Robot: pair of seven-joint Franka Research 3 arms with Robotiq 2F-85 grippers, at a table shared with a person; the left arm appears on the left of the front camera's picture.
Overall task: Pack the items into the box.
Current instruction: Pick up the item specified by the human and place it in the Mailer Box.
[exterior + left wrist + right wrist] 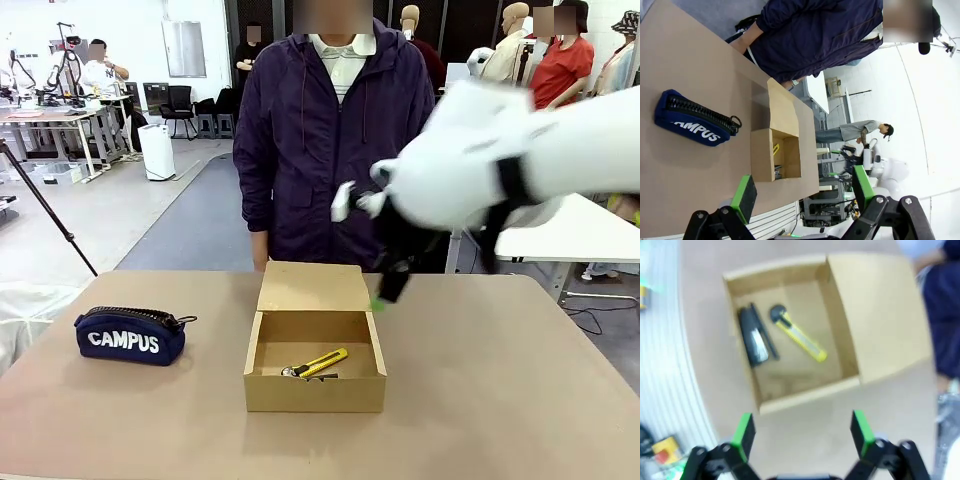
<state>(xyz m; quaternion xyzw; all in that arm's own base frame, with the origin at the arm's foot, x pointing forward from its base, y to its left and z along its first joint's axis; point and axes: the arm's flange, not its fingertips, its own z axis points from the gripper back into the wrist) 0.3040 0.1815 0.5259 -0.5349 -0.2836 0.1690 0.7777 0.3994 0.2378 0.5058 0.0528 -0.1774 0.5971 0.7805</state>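
The brown cardboard box (315, 375) stands open at mid-table, its flap lid (313, 287) lying back toward the person. Inside lie the yellow-and-black utility knife (318, 364) and the black stapler (754, 342); the knife (799, 335) rests beside the stapler. My right gripper (802, 432) hangs open and empty above the box, and in the front view it blurs just past the box's far right corner (390, 285). My left gripper (802, 192) is open and empty, high over the table, with the box (780, 150) well ahead of it.
A navy "CAMPUS" zip pouch (131, 335) lies on the table's left side. A person in a dark jacket (335, 150) stands at the far edge behind the box. The table's right half (500, 380) is bare.
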